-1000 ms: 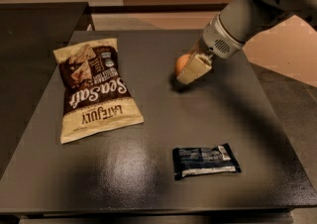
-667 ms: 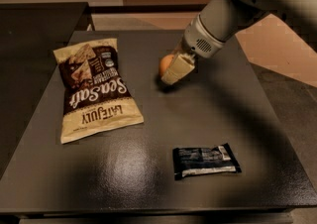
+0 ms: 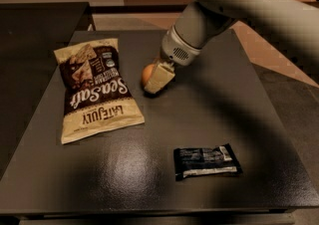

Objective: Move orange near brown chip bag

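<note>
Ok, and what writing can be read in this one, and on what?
"Sea Salt": brown chip bag, upside down to the camera.
"LATE JULY": same bag, cream band at its near end.
Bag's small round badges: too small to read.
Black wrapper: white print, too blurred.
Gripper, closed on the orange right of the bag: no text.

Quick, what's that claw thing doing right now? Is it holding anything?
Gripper: closed on the orange, mid-table, just right of the brown chip bag.
</note>
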You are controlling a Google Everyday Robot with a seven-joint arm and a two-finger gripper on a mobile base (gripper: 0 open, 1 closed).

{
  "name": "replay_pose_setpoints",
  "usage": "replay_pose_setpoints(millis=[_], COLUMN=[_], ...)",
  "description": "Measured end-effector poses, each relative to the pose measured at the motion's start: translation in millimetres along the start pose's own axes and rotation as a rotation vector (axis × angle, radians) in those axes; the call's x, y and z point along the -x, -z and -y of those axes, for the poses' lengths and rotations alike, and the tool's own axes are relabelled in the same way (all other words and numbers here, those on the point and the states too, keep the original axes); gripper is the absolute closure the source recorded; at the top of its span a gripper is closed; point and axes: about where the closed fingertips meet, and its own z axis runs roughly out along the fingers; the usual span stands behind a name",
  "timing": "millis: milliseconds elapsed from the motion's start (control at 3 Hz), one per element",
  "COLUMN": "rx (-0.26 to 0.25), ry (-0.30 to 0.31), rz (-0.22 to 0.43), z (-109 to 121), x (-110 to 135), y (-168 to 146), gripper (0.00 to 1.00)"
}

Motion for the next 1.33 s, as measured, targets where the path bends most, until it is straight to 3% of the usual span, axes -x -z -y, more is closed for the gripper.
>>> replay_pose_setpoints(millis=[333,1333], rx=[0.015,0.023], ry=[0.009,0.006], rz=[-0.024,-0.023], z=[-6.0,-9.6], x=[3.5,3.9], y=[-18.8,-24.9], gripper=[0.82,0.12])
